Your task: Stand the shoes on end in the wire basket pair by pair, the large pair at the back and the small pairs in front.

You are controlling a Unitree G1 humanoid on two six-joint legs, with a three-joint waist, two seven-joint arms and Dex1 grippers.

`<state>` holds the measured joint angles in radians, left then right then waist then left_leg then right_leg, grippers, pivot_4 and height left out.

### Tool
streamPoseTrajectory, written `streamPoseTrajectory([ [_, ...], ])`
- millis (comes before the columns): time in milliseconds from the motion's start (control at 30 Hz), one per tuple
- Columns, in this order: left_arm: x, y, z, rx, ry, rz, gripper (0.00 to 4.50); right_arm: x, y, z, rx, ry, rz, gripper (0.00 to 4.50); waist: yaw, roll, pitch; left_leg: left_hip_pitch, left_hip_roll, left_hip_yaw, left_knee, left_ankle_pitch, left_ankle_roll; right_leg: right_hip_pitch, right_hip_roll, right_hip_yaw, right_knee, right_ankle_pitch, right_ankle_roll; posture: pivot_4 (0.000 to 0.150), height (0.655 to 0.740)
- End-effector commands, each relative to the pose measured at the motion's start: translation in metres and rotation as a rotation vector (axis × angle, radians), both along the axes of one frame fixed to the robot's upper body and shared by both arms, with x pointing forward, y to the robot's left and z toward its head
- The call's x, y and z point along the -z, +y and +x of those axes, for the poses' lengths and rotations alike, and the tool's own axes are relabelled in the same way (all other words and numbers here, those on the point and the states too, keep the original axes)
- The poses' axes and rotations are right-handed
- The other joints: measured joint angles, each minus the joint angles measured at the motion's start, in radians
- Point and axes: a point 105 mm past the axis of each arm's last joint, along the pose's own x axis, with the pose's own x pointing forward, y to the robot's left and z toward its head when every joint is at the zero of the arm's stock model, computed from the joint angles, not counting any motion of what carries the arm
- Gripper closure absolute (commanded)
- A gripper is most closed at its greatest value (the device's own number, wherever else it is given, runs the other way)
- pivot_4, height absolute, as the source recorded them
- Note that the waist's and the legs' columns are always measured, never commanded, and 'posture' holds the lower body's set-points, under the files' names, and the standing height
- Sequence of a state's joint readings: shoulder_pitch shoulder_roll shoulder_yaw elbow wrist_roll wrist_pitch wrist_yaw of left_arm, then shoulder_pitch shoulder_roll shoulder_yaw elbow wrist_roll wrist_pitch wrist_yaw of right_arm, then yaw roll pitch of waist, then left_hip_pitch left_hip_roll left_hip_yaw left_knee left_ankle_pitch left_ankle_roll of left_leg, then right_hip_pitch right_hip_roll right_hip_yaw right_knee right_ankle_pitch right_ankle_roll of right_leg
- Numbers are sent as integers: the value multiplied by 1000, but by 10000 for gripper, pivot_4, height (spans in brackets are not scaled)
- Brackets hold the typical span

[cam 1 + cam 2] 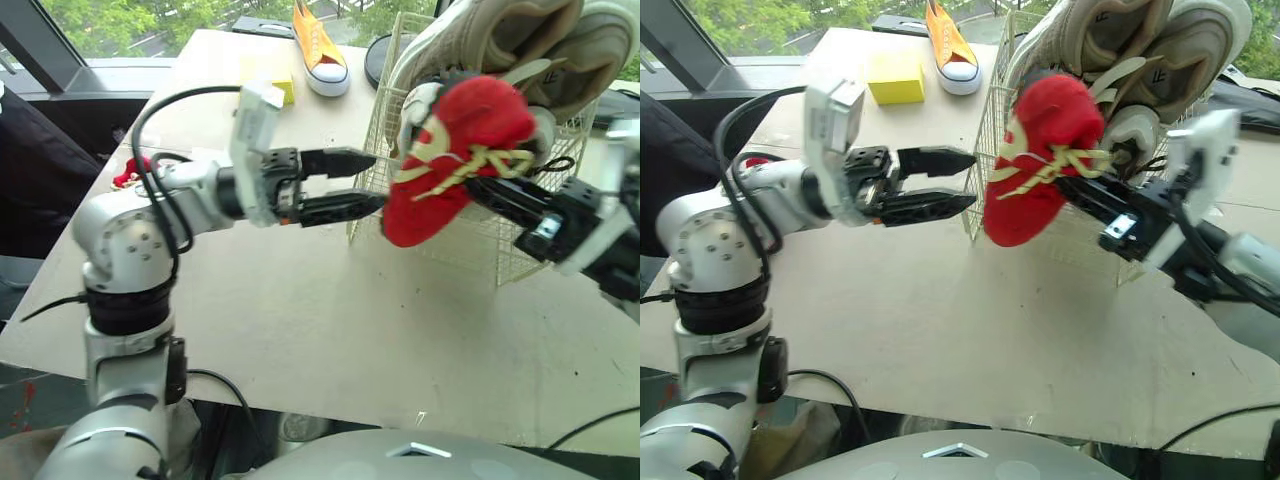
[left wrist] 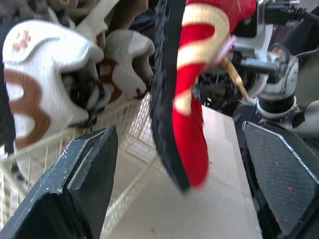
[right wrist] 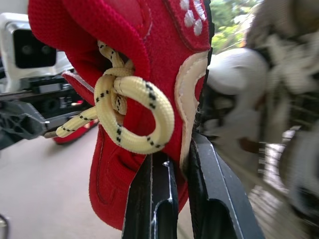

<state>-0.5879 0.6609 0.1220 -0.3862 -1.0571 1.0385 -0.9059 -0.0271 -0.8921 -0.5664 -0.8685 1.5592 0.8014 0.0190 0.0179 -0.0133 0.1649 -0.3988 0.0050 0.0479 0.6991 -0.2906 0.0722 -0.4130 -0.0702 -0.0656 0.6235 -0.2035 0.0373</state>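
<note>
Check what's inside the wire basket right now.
Two large beige sneakers stand on end at the back of the wire basket, with small white shoes with brown markings in front. The red shoe held by the right end effector hides the basket's lower front.

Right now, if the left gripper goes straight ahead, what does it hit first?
Likely the black sole of the red shoe, held by the right gripper, ahead between the open fingers of the left gripper. The wire basket edge lies beside; depth unclear.
</note>
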Motion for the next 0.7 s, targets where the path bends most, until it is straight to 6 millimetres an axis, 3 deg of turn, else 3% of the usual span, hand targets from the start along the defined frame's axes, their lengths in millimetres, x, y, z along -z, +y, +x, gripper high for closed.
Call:
streamPoseTrajectory([
  [33,-1,-1,-15,48,-52,19,372,-25,-21,-11,103,-163,-52,45000,0,0,0,0,0,0,0,0,0,0,0,0,0,0,0,1500,7400],
  [267,14,-2,-18,59,-122,71,372,-19,-50,-9,307,-225,-216,45000,0,0,0,2,0,1,0,0,-1,1,0,1,1,-4,-1,1500,7400],
  [467,14,-5,-16,48,-151,58,372,1,-48,-1,379,-203,-201,45000,0,0,0,1,1,1,0,0,-1,0,0,1,0,-3,-5,1500,7400],
  [700,15,-9,-14,30,-161,43,372,60,-37,4,431,-129,-306,45000,-2,0,-1,1,1,1,-1,0,-1,0,0,1,0,-5,-1,1500,7400],
])
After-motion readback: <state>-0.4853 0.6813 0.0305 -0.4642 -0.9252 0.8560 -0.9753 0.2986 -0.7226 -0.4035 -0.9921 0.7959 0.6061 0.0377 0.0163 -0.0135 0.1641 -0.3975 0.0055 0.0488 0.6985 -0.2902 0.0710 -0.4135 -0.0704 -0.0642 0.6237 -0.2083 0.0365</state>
